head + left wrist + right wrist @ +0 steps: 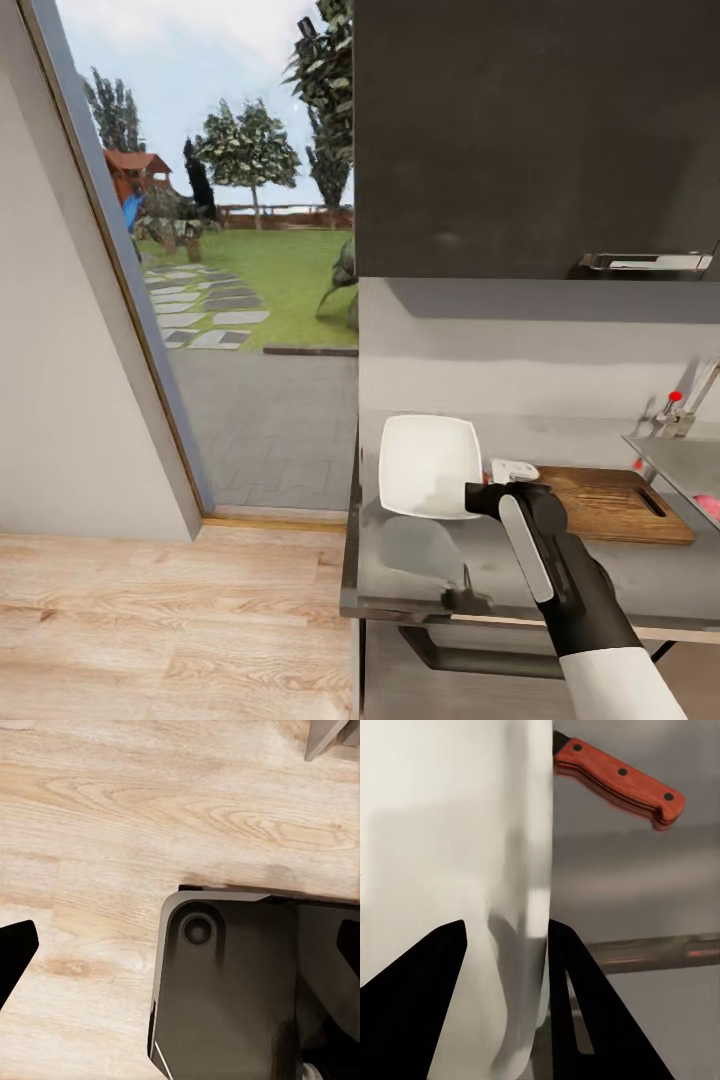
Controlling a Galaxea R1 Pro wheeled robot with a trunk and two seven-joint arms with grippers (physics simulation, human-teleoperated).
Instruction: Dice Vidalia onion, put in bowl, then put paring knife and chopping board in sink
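From the head camera I see my right arm reaching over the long glossy dark grey countertop (620, 585) to the white shallow squarish bowl (430, 465), which is held up in the air above the counter's left end. My right gripper (478, 497) meets the bowl's right rim; in the right wrist camera its two black fingers (412, 1012) sit on either side of the thin white bowl wall (521, 945), narrowed onto it, so I read it as clamped on the bowl. Just beyond the rim there, the paring knife's red riveted handle (622, 784) lies on the grey surface; its blade is hidden behind the bowl. The brown rectangular wooden chopping board (610, 505) with its slot handle lies flat just right of the bowl. Further right is the corner of the grey steel sink (680, 465) with its chrome tap and red knob, and a pinkish-red sliver at the frame edge that I take for the Vidalia onion (708, 505). In the left wrist camera, my left gripper (180, 952) hangs wide open above pale wooden floor (150, 810) and the robot's dark base (240, 990).
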